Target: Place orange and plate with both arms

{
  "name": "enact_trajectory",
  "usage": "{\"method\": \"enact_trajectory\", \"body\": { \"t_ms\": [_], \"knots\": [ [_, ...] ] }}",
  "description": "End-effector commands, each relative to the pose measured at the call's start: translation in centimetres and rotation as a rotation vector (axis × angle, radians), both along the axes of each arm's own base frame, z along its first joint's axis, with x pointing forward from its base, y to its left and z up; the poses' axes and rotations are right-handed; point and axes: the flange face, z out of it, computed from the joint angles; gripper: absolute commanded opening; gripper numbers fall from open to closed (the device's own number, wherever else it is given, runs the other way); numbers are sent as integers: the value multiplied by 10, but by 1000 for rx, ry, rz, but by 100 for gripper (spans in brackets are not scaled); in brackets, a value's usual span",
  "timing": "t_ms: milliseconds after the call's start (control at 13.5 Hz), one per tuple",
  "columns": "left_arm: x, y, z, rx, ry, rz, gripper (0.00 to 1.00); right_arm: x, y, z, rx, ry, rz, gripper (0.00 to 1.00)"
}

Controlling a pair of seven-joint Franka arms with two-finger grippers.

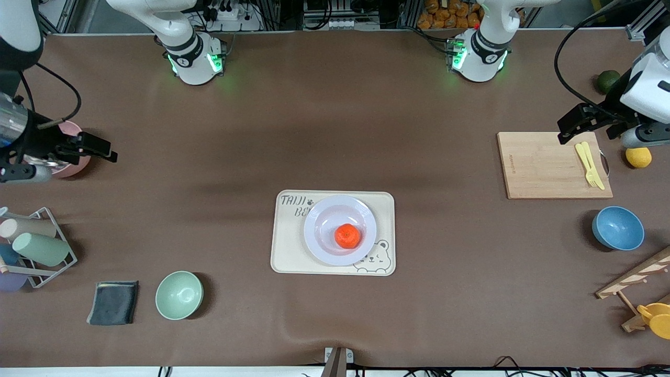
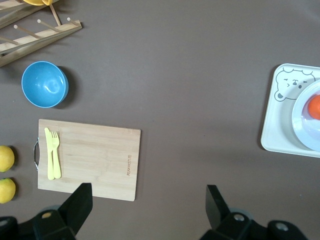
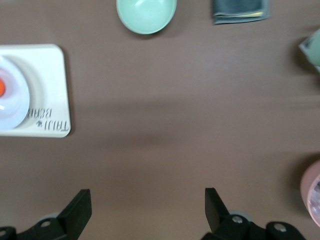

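Hovering wide open, the left gripper (image 2: 145, 210) is hanging over the cutting board (image 1: 555, 165); the right gripper (image 3: 145, 212) is hanging wide open beside the pink bowl (image 1: 73, 157). Well apart from both, the orange (image 1: 347, 235) is sitting in the plate (image 1: 340, 230) on the tray (image 1: 287, 246).

We see a brown tabletop (image 1: 209, 157) carrying a cream bear tray (image 1: 285, 251) at its middle, a mint bowl (image 1: 179, 295) and grey cloth (image 1: 113, 302) nearer the front camera, a wooden cutting board (image 1: 544, 165), blue bowl (image 1: 617, 228), lemon (image 1: 638, 157), dark green fruit (image 1: 608, 80), pink bowl (image 1: 76, 163) and cup rack (image 1: 49, 262).
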Motion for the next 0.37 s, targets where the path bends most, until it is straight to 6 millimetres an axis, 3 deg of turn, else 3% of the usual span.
{"method": "enact_trajectory", "body": {
  "t_ms": [0, 222, 296],
  "knots": [
    [-6, 0, 6, 0, -10, -2, 100, -26, -6, 25, -74, 0, -129, 100],
    [-4, 1, 13, -3, -19, 1, 100, -34, -2, 44, -182, -19, -200, 100],
    [-4, 0, 13, -4, -20, 0, 100, -34, -5, 59, -196, -47, -201, 100]
  ]
}}
